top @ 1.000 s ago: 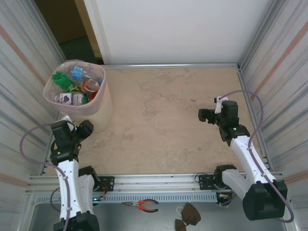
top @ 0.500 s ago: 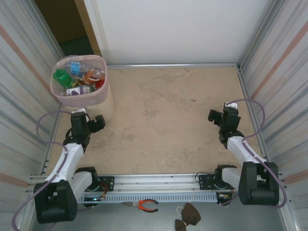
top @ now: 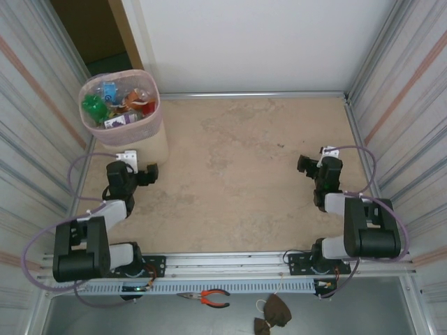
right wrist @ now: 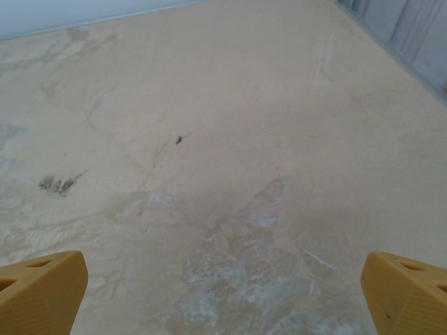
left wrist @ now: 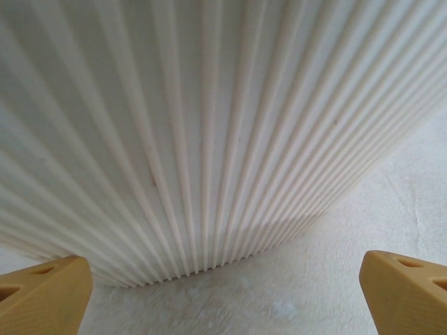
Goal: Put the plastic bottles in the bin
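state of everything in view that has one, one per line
bin: upright, pink liner folded over its rim, holding bottles
plastic bottles: piled inside the bin
left gripper: open, empty, low and close to the bin's ribbed wall
right gripper: open, empty, over the table

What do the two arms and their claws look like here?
The left arm and right arm have white shells with black joints; a lilac cable loops beside each. The left claw and right claw have mustard-yellow, wedge-shaped fingertips with small holes.
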Available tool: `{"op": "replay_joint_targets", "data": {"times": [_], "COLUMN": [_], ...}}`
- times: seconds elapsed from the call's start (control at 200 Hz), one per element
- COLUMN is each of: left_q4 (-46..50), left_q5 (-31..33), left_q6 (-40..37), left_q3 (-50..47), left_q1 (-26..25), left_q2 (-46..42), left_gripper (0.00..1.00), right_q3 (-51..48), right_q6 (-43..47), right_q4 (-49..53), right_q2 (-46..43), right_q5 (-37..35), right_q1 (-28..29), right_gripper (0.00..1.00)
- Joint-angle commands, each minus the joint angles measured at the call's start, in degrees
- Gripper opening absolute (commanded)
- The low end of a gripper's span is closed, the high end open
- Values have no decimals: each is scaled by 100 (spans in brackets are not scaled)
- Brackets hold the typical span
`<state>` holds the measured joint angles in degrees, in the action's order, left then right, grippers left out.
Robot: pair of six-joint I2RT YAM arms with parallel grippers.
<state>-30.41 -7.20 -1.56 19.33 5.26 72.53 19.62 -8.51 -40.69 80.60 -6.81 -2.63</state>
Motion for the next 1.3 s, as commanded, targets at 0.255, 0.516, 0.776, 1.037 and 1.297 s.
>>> {"op": "replay_joint_targets", "data": {"times": [0.255, 0.516, 0.776, 1.037, 1.297], "left_q4": [-1539, -801, -997, -1549, -1668], "left_q5": [-1775, -1610, -1586, -1489, -1548], "left_q6": [-126, -441, -465, -422, -639], "left_q3": [397, 783, 640, 289, 308], "left_q1": [145, -86, -120, -121, -225], "left_q2": [1176, 1235, 1197, 1109, 1388], "left_gripper": [99, 99, 99, 99, 99], "right_q3": [283, 350, 359, 361, 359], "right_q6": [315, 344, 347, 350, 346], "right_q4": [-681, -557, -550, -546, -543], "right_q2": [772, 768, 777, 773, 777], "right_q5": [720, 638, 644, 642, 635], "right_q1": [-27, 22, 24, 25, 21], "right_gripper": [99, 99, 99, 99, 99]}}
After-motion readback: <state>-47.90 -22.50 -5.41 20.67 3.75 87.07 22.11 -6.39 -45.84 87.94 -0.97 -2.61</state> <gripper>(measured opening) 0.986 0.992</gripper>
